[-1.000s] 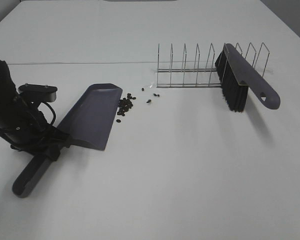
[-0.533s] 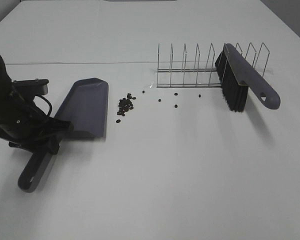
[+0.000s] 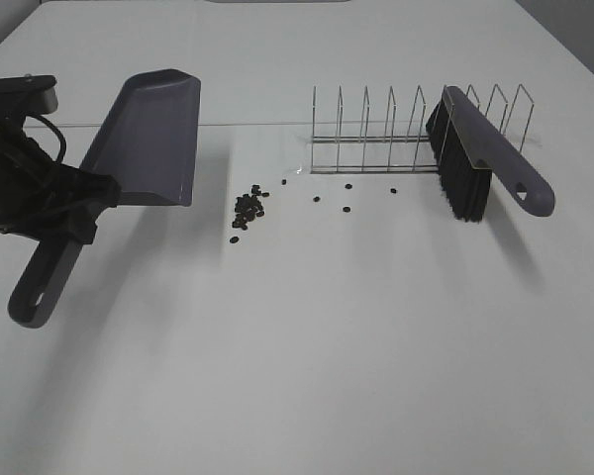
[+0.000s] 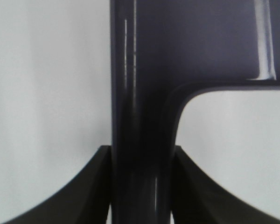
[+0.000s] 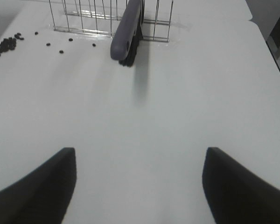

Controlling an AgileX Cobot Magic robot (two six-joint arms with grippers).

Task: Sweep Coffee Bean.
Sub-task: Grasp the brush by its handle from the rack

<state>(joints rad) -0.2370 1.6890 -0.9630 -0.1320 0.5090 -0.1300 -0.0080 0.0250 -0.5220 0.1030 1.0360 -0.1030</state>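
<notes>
White tabletop: tiny dark oval coffee beans heaped mid-table, strays toward wire rack; grey plastic dustpan pinched at handle by left gripper, apart from heap; right gripper spread, empty. Risk: pan lip set off the surface, beans roll under.

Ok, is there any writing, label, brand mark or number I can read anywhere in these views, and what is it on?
None. No text, label, brand or number shows on the dustpan, the brush, the wire rack or the table in any of the three views.
</notes>
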